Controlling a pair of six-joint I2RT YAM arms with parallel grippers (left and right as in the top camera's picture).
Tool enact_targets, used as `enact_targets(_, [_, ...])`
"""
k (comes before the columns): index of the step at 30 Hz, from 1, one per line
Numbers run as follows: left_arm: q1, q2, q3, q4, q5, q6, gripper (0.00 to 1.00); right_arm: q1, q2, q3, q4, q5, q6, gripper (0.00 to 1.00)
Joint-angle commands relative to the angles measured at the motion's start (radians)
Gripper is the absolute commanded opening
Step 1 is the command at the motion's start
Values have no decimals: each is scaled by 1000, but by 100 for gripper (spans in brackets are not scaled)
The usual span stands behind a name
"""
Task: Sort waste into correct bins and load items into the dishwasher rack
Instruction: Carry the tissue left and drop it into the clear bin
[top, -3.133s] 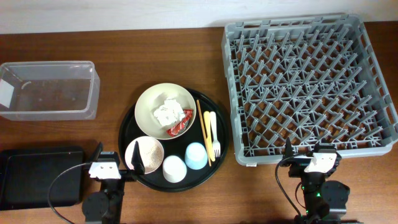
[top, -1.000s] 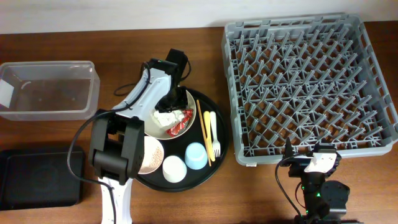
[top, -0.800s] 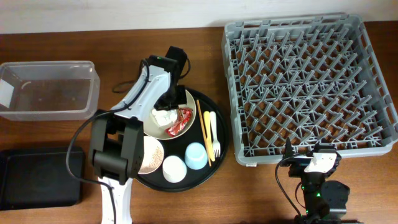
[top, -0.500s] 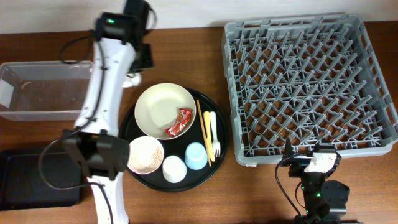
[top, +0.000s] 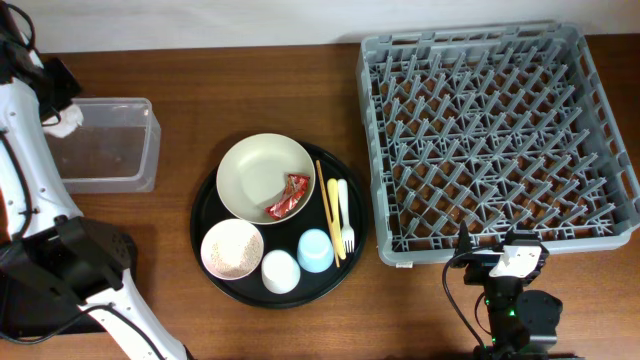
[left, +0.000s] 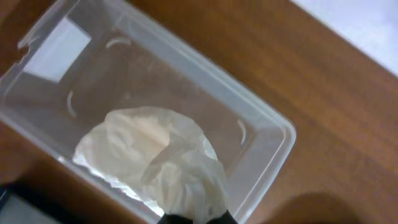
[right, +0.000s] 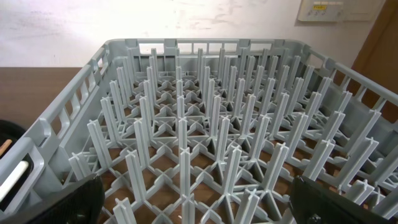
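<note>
A robotics lab staged as a dishwashing station
We see a wood-grain counter (top: 250, 90) backed by a plain white wall (right: 93, 25), a catering-style grey dishwasher rack (right: 205, 124) straight ahead of the right claw (right: 199, 202), and a wall plate (right: 324, 9) beyond it.

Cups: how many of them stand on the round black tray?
2. The white cup is at the near edge of the round black tray, beside the small pink bowl; the light-blue cup is next to it, toward the forks. None seems hidden.
</note>
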Motion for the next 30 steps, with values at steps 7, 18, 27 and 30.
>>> enact_targets(7, [31,0,-480,415,-215,19,0,5,-6,-7,-3,8,1,98])
enact_targets(18, [65,0,-646,614,-211,19,43,5,-6,-7,-3,8,1,98])
enact_targets(27, [-20,-363,-627,425,4,-45,44,5,-6,-7,-3,8,1,98])
enact_targets(30, [-101,-504,-627,224,304,-45,42,5,-6,-7,-3,8,1,98])
